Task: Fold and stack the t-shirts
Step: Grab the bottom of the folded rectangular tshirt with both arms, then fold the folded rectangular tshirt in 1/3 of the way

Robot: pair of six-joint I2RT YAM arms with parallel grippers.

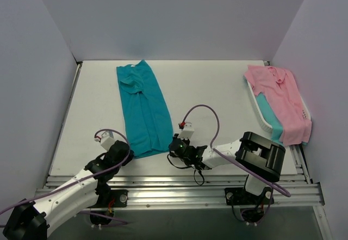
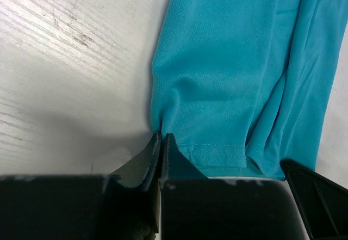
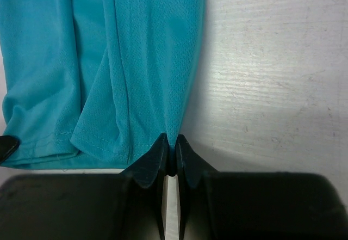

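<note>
"Checking edges first: where does the teal t-shirt (image 1: 142, 109) lie?"

"Left of centre on the bench (image 1: 217, 87), folded into a long strip. Collar end near the far edge, hem just short of the near edge. I have both near hem corners. The left gripper (image 2: 162, 139) is pinched tight on the left corner. The right gripper (image 3: 172, 142) is closed on the right one, cloth running in between its tips."

"Room to move?"

"Bare bench on both sides of the strip. The wider stretch runs right, up to the white basket (image 1: 254, 101) at the right edge. The walls stand close along the left, far and right edges. The right arm's purple cable (image 1: 202, 105) loops over that open stretch."

"Basket contents?"

"A pink collared shirt (image 1: 283, 96) is draped over it, spilling past its near end. A second teal shirt (image 1: 270, 117) shows beneath as a narrow band, mostly covered, so I can't read its fold. Both wrist views cut off the collar end. In the left wrist view a dark shape pokes in at lower right; it is my right gripper."
</note>
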